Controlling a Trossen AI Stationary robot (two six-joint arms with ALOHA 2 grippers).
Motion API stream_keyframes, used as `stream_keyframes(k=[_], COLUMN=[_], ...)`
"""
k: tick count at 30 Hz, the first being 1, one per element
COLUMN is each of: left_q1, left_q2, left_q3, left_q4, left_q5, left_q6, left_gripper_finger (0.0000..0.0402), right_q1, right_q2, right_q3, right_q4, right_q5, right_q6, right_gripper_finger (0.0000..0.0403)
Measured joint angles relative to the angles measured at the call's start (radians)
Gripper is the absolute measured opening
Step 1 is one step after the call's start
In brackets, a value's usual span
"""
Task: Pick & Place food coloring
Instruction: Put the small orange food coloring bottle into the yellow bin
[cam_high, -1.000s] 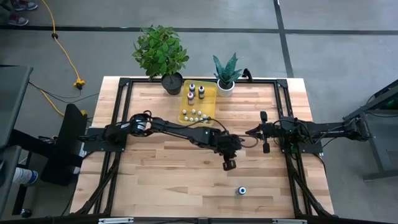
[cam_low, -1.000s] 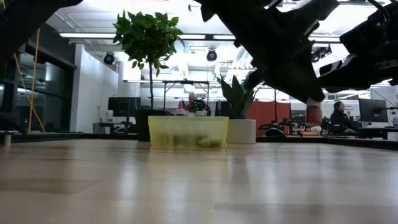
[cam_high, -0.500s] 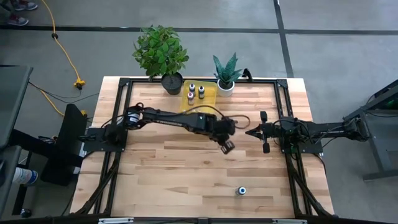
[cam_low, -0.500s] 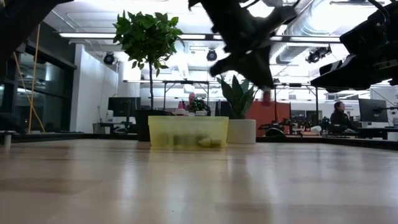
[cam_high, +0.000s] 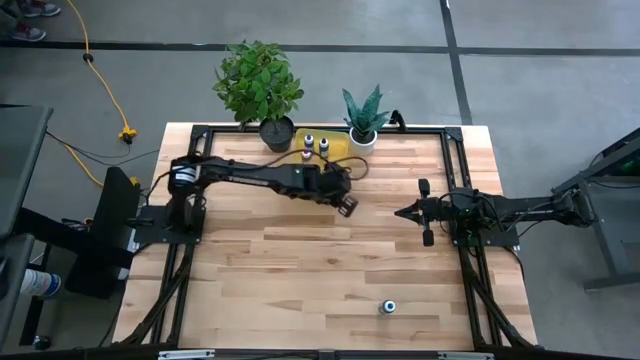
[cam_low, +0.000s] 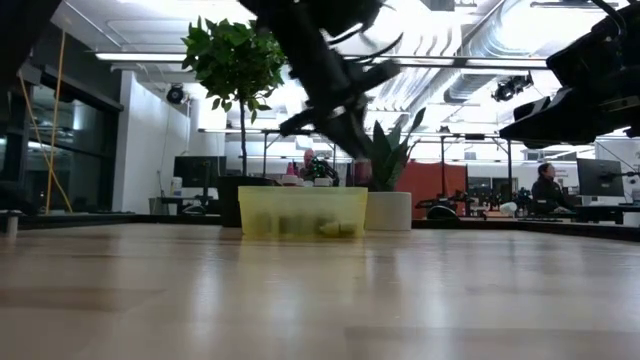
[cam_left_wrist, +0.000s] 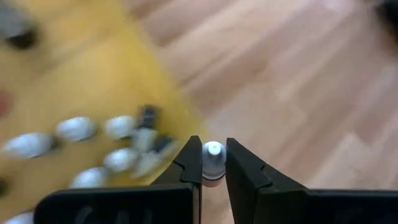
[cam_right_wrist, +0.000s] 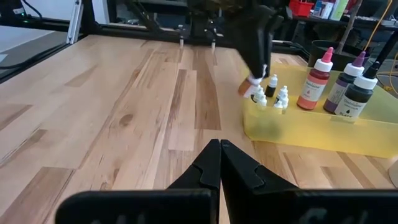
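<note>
Left gripper (cam_left_wrist: 213, 163) was closed on one small food coloring bottle (cam_left_wrist: 213, 158), pale cap up, held above the yellow tray's (cam_high: 340, 150) near right corner at the table's (cam_high: 300, 270) far edge. Other bottles (cam_right_wrist: 273, 94) sat in the tray. Right gripper (cam_right_wrist: 219, 155), fingers together and empty, waited near the right edge.

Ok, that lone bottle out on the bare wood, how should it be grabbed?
Come straight down on the lone bottle and pinch its sides below the cap: it seems upright, with bare table all round. The left pincer holds another bottle near the tray; the right pincer waits at right.
</note>
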Motion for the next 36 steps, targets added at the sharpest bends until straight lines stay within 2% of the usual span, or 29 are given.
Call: stream_keyframes(k=[5, 14, 26, 36], left_q1=[0.041, 0.101, 0.114, 0.107], left_q2=[-0.044, -0.027, 0.098, 0.108], left_q3=[-0.056, -0.056, -0.056, -0.056], left_q4=[0.016, 0.067, 0.176, 0.167], left_q5=[-0.091, -0.196, -0.232, -0.307], left_q6=[-0.004, 0.033, 0.025, 0.001], left_gripper_finger=[0.0028, 0.0028, 0.0029, 0.0029], right_q1=[0.000, 0.000, 0.000, 0.000], right_q2=[-0.001, -0.001, -0.001, -0.001], right_q3=[0.000, 0.000, 0.000, 0.000], right_q4=[0.000, 0.001, 0.002, 0.002], right_q5=[0.000, 0.000, 0.000, 0.000], right_q6=[0.000, 0.000, 0.000, 0.000], right_gripper_finger=[0.0000, 0.0000, 0.0000, 0.0000])
